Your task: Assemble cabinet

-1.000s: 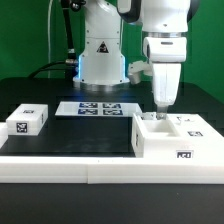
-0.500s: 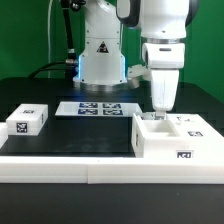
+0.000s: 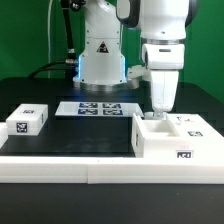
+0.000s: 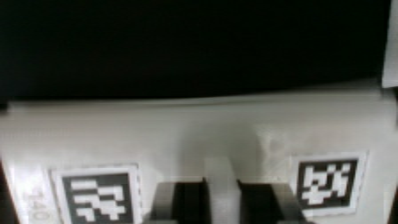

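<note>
One gripper (image 3: 158,111) atop the cabinet (image 3: 176,146), bench's (image 3: 80,140) right side; clamped or not, you can't tell. Close squarely, slowly

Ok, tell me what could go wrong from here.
1. The end effector is right at the top rim of the cabinet. If it comes down off-line, it could hit a wall and shove the box out of place.
2. The wrist view is blurred, so a grip cannot be confirmed. Lifting now might slip or tilt the cabinet.
</note>
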Available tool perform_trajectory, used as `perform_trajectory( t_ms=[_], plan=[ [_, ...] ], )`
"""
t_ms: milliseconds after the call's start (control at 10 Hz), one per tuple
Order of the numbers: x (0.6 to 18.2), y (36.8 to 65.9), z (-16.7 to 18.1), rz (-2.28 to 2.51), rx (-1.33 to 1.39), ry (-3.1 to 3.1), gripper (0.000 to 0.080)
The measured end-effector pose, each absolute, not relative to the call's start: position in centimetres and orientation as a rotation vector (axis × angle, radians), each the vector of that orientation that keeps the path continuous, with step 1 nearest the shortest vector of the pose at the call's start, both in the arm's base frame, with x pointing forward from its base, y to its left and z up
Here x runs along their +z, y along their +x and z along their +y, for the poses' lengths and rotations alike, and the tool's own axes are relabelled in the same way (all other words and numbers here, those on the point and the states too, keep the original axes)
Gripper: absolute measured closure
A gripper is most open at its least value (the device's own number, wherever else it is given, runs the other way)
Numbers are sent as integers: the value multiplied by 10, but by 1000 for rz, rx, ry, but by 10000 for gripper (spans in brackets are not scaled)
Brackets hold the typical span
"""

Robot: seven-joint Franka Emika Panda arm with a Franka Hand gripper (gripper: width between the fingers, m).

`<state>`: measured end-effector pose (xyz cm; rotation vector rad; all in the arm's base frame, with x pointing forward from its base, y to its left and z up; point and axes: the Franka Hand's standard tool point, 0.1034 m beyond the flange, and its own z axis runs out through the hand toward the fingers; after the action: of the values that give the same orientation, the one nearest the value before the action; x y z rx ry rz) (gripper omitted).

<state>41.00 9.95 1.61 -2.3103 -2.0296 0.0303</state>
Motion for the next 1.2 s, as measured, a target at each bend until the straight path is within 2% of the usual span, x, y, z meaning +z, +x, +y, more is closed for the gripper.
perform_trajectory(
  t_ms=[600,1000,1200],
  plan=[
    [18,410,99,-2021,34,-2320,732],
    [62,416,88,-2034,69,-2368,731],
    [70,422,77,-2036,75,-2375,731]
  ],
)
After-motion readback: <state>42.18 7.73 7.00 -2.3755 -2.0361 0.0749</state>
